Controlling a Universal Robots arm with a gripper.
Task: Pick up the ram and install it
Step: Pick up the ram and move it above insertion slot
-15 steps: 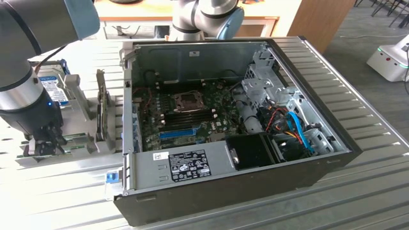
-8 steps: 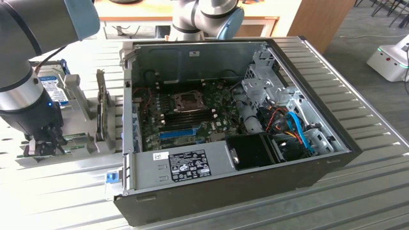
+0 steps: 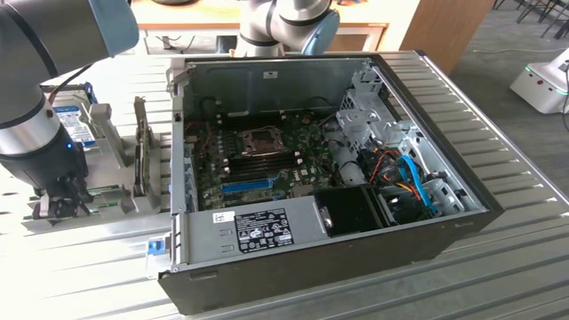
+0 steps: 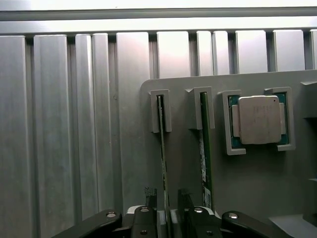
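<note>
Two ram sticks stand on edge in slots of a grey holder (image 4: 178,163). One ram (image 4: 162,144) runs between my gripper's fingers (image 4: 151,196); the other ram (image 4: 204,139) stands one slot over. My gripper (image 4: 167,198) is open, one finger on each side of the first stick, with a gap still showing on both sides. In the exterior view the gripper (image 3: 62,203) hangs low over the holder (image 3: 106,212), at the exterior view's left of the open computer case (image 3: 294,233). The motherboard's dark memory slots (image 3: 266,163) lie inside the case.
A processor chip (image 4: 258,120) sits in a pocket of the holder beside the sticks. A grey upright card (image 3: 140,153) and a blue-labelled drive (image 3: 71,123) stand between the arm and the case wall. A long blue slot (image 3: 247,185) is on the motherboard. The table is ribbed metal (image 3: 498,267).
</note>
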